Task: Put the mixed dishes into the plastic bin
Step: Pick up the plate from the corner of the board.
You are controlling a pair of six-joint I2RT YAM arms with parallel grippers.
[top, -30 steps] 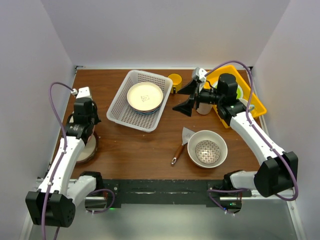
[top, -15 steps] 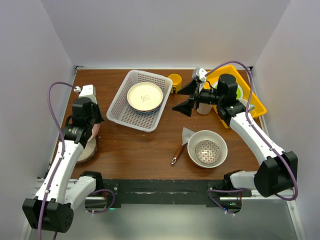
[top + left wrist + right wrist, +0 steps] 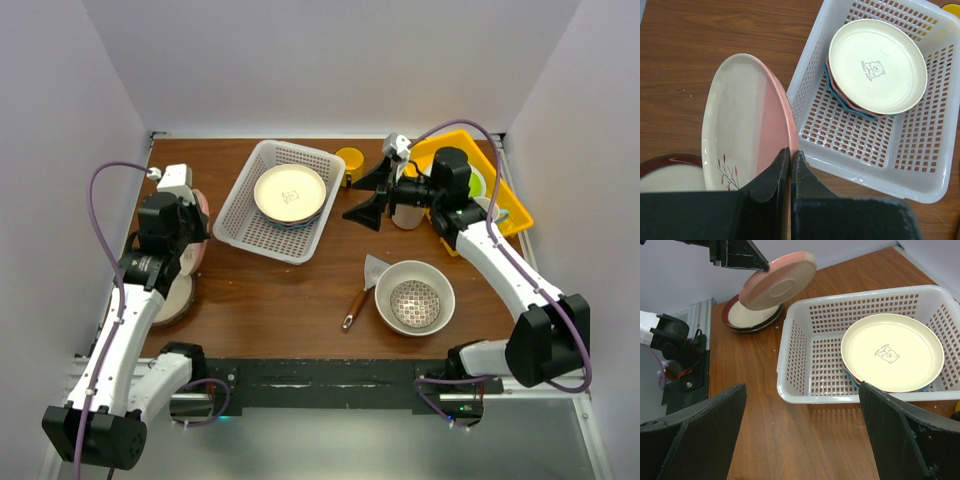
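Observation:
My left gripper [image 3: 790, 152] is shut on the rim of a pink-edged cream plate [image 3: 747, 125], holding it tilted on edge above the table, just left of the plastic bin [image 3: 850, 130]. The right wrist view shows that plate [image 3: 777, 282] lifted over a red-rimmed cream plate [image 3: 747, 317]. In the bin [image 3: 265, 235] a cream bear-print plate [image 3: 290, 193] tops a stack of blue and pink plates. My right gripper [image 3: 368, 197] hangs open and empty to the right of the bin. A large cream bowl [image 3: 390, 280] holds a small patterned bowl [image 3: 413, 302].
A yellow mug [image 3: 350, 160] stands behind the bin's right corner. A wooden-handled spatula [image 3: 360, 290] lies left of the large bowl. A yellow tray [image 3: 510, 200] with a lime-green plate [image 3: 478, 185] sits at the back right. Walls close in on both sides.
My left arm has risen and shifted slightly toward the bin, bringing the pink-edged plate up off the red-rimmed plate. The right arm has barely moved.

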